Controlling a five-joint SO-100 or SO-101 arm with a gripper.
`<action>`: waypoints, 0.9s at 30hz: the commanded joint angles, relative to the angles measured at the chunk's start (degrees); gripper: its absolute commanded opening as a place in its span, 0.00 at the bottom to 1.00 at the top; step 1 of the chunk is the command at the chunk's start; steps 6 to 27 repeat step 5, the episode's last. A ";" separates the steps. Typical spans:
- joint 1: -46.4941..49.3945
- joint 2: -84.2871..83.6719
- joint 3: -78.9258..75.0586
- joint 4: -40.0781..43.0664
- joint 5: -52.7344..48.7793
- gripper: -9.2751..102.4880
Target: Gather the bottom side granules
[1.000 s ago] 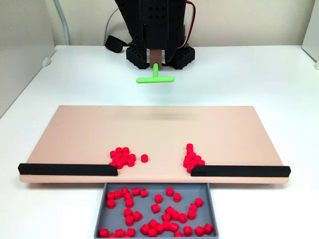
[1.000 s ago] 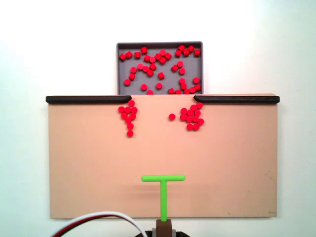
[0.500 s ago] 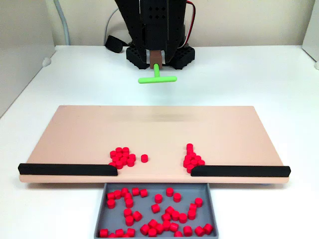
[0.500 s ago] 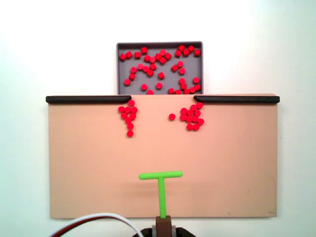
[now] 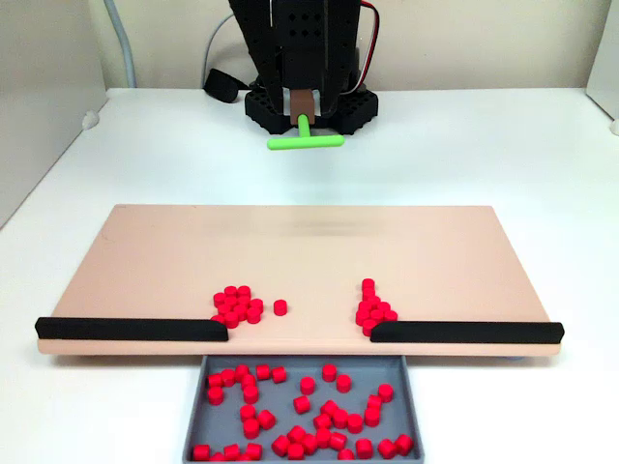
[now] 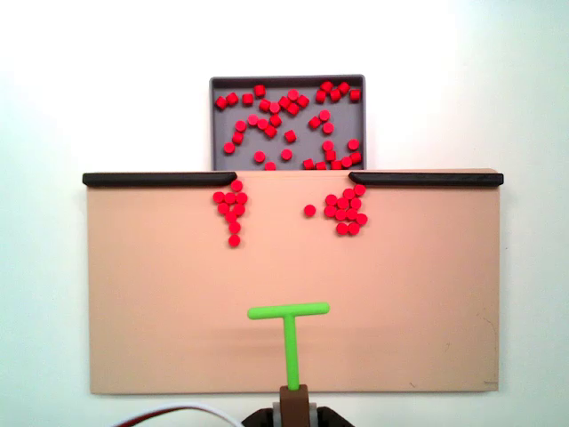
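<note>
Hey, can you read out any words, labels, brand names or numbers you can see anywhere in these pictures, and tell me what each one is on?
None: there is no readable text in either fixed view.
The board, the black strips, the grey tray, the red granules, the green T-shaped stick and the arm's black body all look plain, with no lettering, number or logo.

arm (image 5: pixel 302 39): black plastic, perforated holes | gripper (image 5: pixel 303 104): brown tip | cables: red, white | base: black
</note>
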 commanded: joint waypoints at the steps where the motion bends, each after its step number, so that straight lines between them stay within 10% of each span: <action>1: -0.35 1.05 -1.23 -0.35 -0.18 0.09; 27: -0.62 0.97 -1.23 -0.35 0.00 0.09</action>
